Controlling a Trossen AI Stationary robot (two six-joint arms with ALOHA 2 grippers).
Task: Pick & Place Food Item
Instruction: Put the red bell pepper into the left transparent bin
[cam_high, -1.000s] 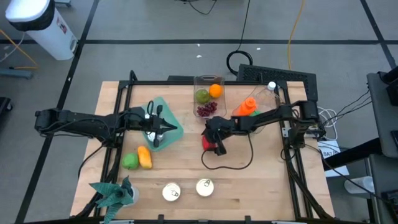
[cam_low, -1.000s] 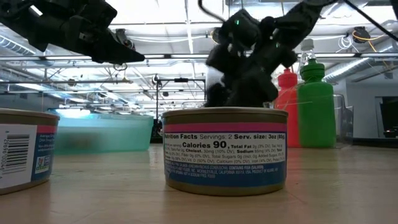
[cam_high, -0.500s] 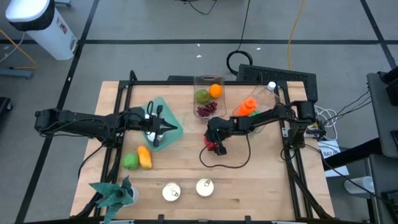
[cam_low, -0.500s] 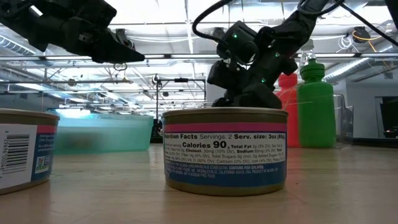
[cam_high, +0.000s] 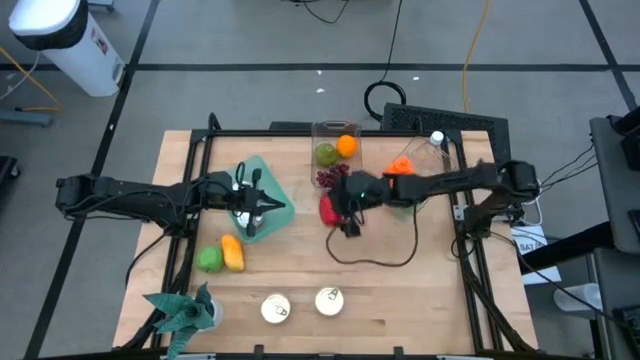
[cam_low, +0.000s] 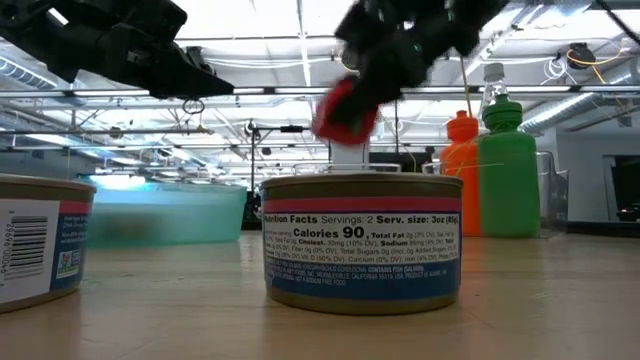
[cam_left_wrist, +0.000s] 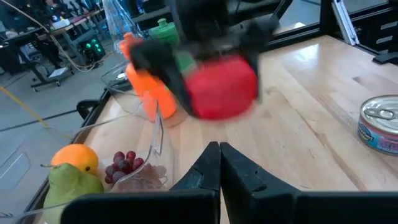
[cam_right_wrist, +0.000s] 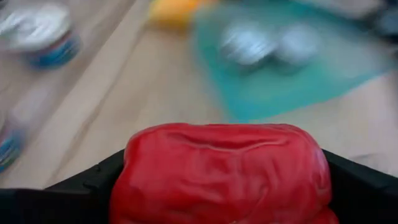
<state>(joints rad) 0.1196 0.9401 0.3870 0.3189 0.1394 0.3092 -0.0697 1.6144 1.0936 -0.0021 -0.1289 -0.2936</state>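
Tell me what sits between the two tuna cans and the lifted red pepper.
High view: only bare wood and a black cable between the cans and red pepper.

Two tins (cam_high: 301, 304), yellow pepper (cam_high: 232, 252) beside green fruit (cam_high: 208, 259), orange bottle (cam_low: 461, 170), green bottle (cam_low: 507, 165)

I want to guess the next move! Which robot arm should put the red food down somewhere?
The right one, probably. Its tool already grips the red food, lifted above the table. The left tool is shut and empty over the teal tray.

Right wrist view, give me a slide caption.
Right claw grips a red bell pepper above the wooden table.
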